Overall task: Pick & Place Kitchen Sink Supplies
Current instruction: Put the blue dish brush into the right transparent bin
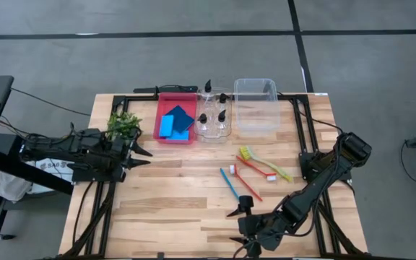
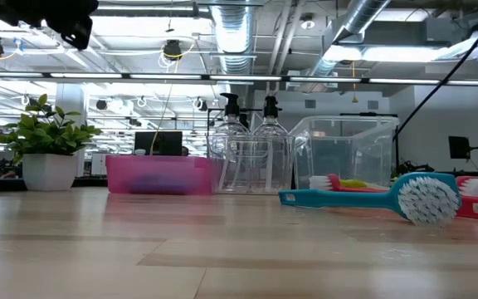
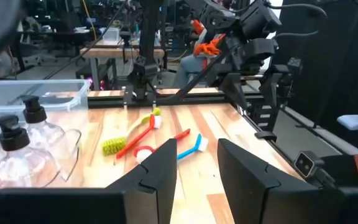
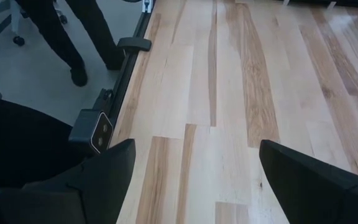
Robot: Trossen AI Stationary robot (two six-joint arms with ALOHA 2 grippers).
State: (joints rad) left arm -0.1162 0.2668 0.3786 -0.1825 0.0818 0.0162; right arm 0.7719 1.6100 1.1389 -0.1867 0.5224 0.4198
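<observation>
Three blue sponges (image 1: 177,120), one dark and two light, lie in a red bin (image 1: 159,123) at the table's far side. Several clear pump bottles (image 1: 213,115) stand in a clear tray beside it. Long-handled brushes lie flat on the wood right of centre: blue (image 1: 230,185), red (image 1: 250,182) and yellow-green (image 1: 266,165). My left gripper (image 1: 143,157) hangs level at the table's left, pointing right, open and empty (image 3: 197,168). My right gripper (image 1: 238,226) hovers near the front edge, open wide over bare wood (image 4: 197,180).
A small leafy plant (image 1: 123,123) stands just behind my left gripper. An empty clear bin (image 1: 256,105) sits at the far right of the bottles. The table's middle and near left are bare wood (image 1: 172,195). A black frame rail (image 1: 305,130) runs along the table's edges.
</observation>
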